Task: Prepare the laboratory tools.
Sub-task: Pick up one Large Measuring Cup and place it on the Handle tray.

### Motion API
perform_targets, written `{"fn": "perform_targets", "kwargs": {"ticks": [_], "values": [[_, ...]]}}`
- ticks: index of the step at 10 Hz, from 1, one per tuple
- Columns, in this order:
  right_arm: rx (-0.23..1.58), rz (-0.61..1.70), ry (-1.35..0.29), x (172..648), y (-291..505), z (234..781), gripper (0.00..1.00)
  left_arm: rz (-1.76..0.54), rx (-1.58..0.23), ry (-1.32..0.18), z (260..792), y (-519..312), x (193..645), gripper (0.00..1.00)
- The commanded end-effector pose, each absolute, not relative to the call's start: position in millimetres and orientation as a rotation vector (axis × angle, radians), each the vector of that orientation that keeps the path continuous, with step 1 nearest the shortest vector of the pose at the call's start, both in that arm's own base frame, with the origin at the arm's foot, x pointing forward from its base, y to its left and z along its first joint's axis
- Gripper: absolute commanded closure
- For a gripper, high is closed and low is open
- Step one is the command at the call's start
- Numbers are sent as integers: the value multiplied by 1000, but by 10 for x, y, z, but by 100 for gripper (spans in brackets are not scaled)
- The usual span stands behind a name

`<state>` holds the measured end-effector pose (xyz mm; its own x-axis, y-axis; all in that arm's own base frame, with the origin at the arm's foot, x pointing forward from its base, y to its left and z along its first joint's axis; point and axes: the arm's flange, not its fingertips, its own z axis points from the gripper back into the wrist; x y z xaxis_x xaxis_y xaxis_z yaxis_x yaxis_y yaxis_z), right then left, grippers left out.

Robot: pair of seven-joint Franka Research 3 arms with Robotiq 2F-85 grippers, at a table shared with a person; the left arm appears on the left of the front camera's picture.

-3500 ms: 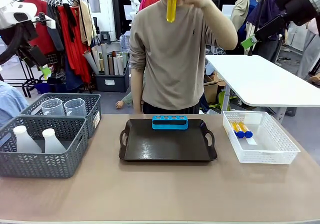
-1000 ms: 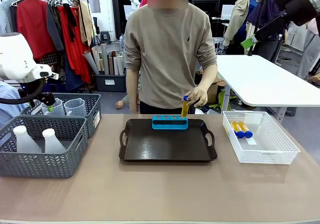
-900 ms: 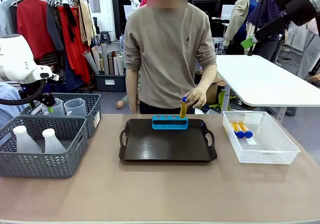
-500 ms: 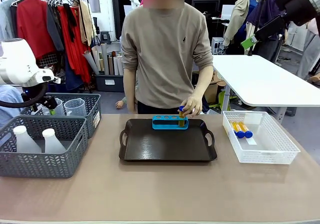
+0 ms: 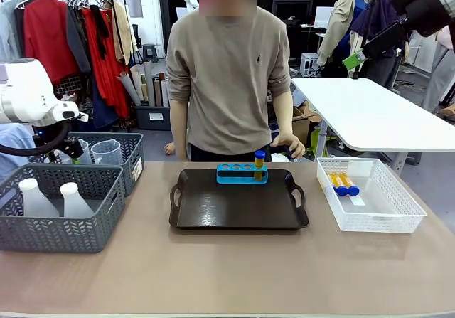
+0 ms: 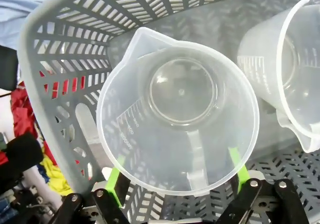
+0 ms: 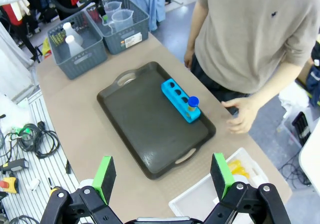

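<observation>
Left gripper (image 6: 177, 173): jaws spread, straddling the clear beaker (image 6: 180, 108) inside a grey basket (image 6: 55, 83) (contact not discernible). Right gripper (image 7: 163, 176): jaws spread, empty, high above the table. One blue-capped tube (image 5: 259, 163) stands in the blue rack (image 5: 238, 174) on the tray (image 5: 234, 208).

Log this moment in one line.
left gripper: open, at beaker in basket | right gripper: open, high above table | tube: upright in rack | person's hand: off tube

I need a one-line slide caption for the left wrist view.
Left tool, open, over a clear beaker in a grey basket, with a second beaker beside it.
</observation>
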<state>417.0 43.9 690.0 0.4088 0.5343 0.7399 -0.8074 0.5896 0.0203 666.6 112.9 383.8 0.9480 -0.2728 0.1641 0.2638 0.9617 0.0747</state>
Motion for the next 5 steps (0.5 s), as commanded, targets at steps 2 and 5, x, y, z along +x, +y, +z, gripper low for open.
{"fn": "perform_targets", "kwargs": {"ticks": [2, 5], "values": [[428, 876, -770, 4170, 443, 6914, 0, -278, 52, -201, 3878, 1163, 6691, 62], [428, 876, -770, 4170, 443, 6914, 0, -275, 51, -208, 3893, 1177, 6687, 100]]}}
